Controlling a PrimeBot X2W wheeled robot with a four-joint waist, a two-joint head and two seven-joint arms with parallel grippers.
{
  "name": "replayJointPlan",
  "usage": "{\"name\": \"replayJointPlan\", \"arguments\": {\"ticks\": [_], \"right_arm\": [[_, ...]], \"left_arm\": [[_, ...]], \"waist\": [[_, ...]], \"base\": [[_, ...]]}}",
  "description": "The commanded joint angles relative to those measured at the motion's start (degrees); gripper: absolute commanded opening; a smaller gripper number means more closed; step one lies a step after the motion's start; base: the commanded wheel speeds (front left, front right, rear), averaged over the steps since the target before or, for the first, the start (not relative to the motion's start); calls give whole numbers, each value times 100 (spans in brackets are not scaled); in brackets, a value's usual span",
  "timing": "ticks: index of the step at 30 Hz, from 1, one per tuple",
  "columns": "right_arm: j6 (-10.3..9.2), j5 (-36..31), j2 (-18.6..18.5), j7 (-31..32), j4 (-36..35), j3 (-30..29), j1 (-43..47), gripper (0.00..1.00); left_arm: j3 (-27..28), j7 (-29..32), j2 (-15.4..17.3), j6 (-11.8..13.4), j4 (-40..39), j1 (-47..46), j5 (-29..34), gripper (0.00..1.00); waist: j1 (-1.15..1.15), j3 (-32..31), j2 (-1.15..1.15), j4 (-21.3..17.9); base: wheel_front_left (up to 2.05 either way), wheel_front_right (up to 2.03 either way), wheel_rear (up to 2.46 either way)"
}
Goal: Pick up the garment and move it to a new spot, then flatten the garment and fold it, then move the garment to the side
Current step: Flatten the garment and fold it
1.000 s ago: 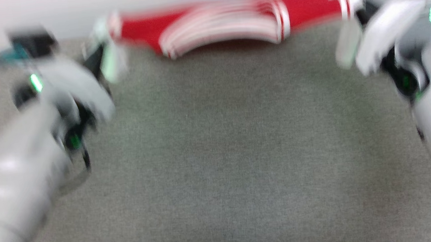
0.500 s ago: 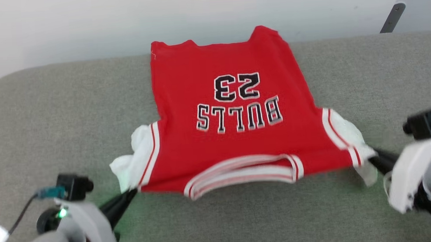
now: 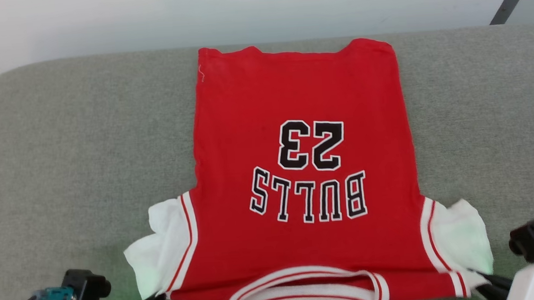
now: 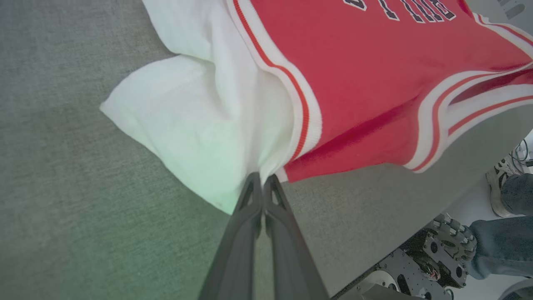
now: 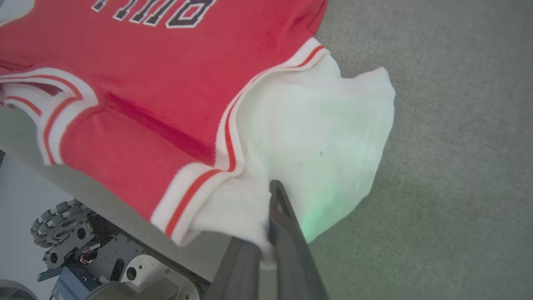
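Red fabric covers the middle of the grey cushion. The garment lies spread out, print up, with its hem at 12 o'clock and its striped neck at 6 o'clock by the cushion's near edge. The black "BULLS 23" reads upside down from the head. One white sleeve juts out at 8 o'clock and the other sleeve at 4 o'clock.

The left gripper is at 7 o'clock of the shirt. Its fingers are pressed together and pinch the cloth where that sleeve meets the striped armhole trim. The right gripper is at 5 o'clock and pinches the other sleeve, whose white cloth folds over one finger and hides its tip. Between the two grips the shoulder line is raised slightly off the cushion.

In the left wrist view, a person's jeans leg and shoe show at 4 o'clock, beyond the cushion edge.
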Motion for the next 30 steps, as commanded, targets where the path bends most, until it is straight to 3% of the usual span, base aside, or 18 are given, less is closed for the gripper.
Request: {"name": "replayJointPlan", "arguments": {"ticks": [1,7,10,16,25,26,28,29,30], "right_arm": [[-9,-36,1,88,-64,-93,106,0],[-9,-139,241,425,-279,-146,204,0],[-8,-84,276,417,134,77,38,0],[-8,-75,252,14,1275,613,-444,0],[-17,-476,45,-822,2473,1639,-976,0],[-22,-489,33,-908,2554,1711,-1018,8],[-31,-526,0,-1056,2641,1775,-1134,44],[-34,-566,-48,-1097,2652,1810,-1181,80],[-51,-592,-78,-1158,2633,1792,-1213,100]], "left_arm": [[8,-16,69,90,-50,73,-27,0],[59,-78,-45,377,-387,70,-28,0],[114,-128,-350,247,-266,84,-224,0],[65,-29,-961,4,660,5,-287,0],[-126,166,-1725,-139,2339,8,23,0],[-133,148,-1792,-174,2479,13,45,0],[-133,114,-1909,-249,2712,18,39,0],[-108,84,-1956,-289,2800,19,16,0],[-87,45,-1994,-325,2872,22,-7,0]], "waist": [[0,30,0,37],[0,64,0,70],[0,76,0,48],[0,146,0,72],[0,281,0,86],[0,287,0,79],[0,291,0,57],[0,293,0,45],[0,290,0,34]], "base": [[0,0,0],[0,0,0],[0,0,0],[0,0,0],[0,0,0],[0,0,0],[0,0,0],[0,0,0],[0,0,0]]}}
